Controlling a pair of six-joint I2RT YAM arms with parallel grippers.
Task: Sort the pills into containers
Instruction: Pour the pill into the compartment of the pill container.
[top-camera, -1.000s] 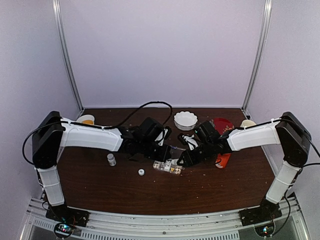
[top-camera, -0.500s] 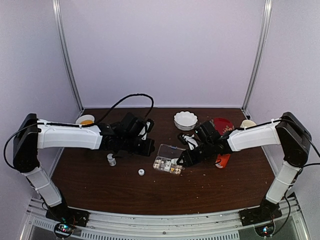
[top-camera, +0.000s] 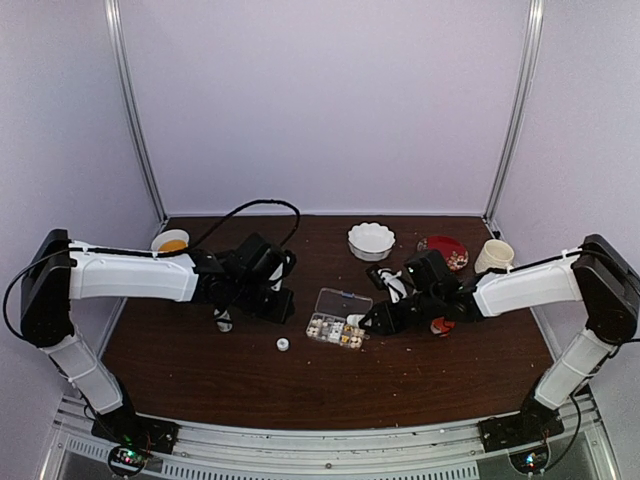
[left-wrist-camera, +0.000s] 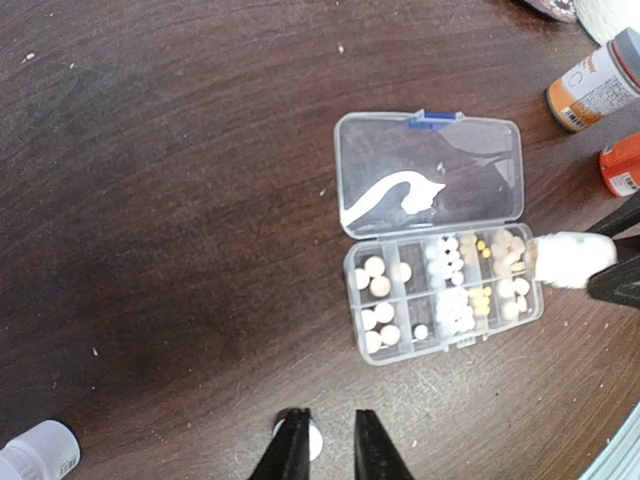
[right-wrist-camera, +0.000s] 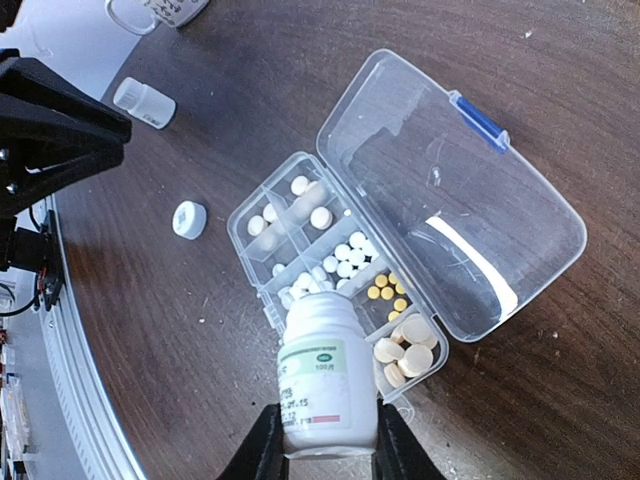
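Before the right claw's bottle lies the pill box.

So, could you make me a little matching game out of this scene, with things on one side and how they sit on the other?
Things:
1. organizer box
2. white bottle
3. loose white cap
4. scalloped white bowl

States:
a. gripped in the right claw, tipped over the compartments
b. lid lying open flat
c. farthest back of the four
d. lying by itself, nothing touching it

Pairs: 1-b, 2-a, 3-d, 4-c.
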